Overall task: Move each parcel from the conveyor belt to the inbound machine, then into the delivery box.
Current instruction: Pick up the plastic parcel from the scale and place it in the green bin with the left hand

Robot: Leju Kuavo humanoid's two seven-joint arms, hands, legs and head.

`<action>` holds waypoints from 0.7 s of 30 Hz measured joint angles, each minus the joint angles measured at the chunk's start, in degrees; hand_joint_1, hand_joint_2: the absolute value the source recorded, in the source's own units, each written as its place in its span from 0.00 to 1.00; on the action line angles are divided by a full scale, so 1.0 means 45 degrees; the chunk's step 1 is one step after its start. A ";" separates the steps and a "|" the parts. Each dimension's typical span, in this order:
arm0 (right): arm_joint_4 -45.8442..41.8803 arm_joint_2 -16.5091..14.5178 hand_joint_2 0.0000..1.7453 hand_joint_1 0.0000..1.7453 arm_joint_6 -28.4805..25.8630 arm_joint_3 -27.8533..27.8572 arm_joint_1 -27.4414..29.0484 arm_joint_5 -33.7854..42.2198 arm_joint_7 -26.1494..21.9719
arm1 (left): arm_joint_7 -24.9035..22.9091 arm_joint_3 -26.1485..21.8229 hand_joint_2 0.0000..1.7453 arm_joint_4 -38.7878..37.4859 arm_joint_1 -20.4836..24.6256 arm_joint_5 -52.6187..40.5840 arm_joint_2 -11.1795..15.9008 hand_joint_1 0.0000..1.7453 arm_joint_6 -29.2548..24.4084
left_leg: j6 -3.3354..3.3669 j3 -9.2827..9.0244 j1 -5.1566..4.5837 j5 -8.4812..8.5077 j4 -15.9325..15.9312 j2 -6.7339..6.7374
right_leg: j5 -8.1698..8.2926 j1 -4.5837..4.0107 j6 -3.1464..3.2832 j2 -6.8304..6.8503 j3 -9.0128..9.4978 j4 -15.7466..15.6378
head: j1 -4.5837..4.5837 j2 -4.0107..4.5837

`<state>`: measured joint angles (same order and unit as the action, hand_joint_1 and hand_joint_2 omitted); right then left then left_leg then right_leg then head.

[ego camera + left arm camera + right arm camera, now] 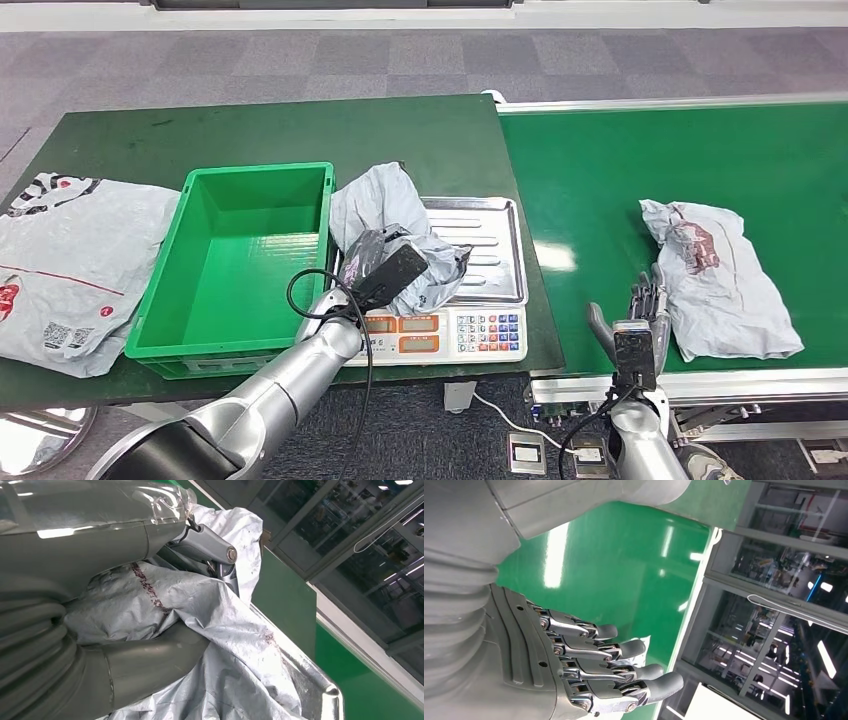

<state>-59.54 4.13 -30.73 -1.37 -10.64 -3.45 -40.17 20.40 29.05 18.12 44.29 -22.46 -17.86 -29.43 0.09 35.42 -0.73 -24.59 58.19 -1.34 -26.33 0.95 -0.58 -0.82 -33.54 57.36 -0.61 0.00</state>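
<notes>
Left hand (385,262) over the inbound machine (470,300) at the desk's (260,125) front right corner, fingers (207,545) clamped on a crumpled grey parcel (385,215) sitting on the steel weighing tray, against the right wall of the green delivery box (235,265). Right hand (640,310) at the conveyor belt's (600,180) front edge, fingers (624,650) apart, holding nothing, just beside a second grey parcel (720,275) lying on the belt. Large grey bag (70,265) flat at the desk's left edge
</notes>
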 joint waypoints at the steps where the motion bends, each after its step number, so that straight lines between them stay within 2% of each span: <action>1: 0.0000 0.0000 1.00 0.00 0.0001 -0.0001 0.0000 0.0000 0.0000 | 0.0026 0.0000 1.00 0.0000 -0.0001 -0.0002 0.0000 1.00 -0.0043 | 0.0000 0.0000 0.0000 0.0000 0.0000 0.0000 | 0.0000 0.0000 0.0000 0.0000 0.0000 0.0000 | 0.0000 0.0000; 21: 0.0000 0.0000 1.00 0.00 0.0021 -0.0001 -0.0002 -0.0025 -0.0001 | 0.0770 0.0000 1.00 0.0078 -0.0060 -0.0055 0.0005 1.00 -0.1066 | 0.0000 0.0001 0.0000 0.0000 0.0000 -0.0001 | 0.0000 0.0000 0.0000 0.0001 0.0001 0.0001 | 0.0000 0.0000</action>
<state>-59.54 4.13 -30.64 -1.38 -10.65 -3.56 -40.18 23.87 29.05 18.47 44.02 -22.71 -17.84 -34.23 0.09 35.42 -0.73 -24.59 58.19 -1.35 -26.33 0.95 -0.58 -0.82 -33.54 57.36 -0.61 0.00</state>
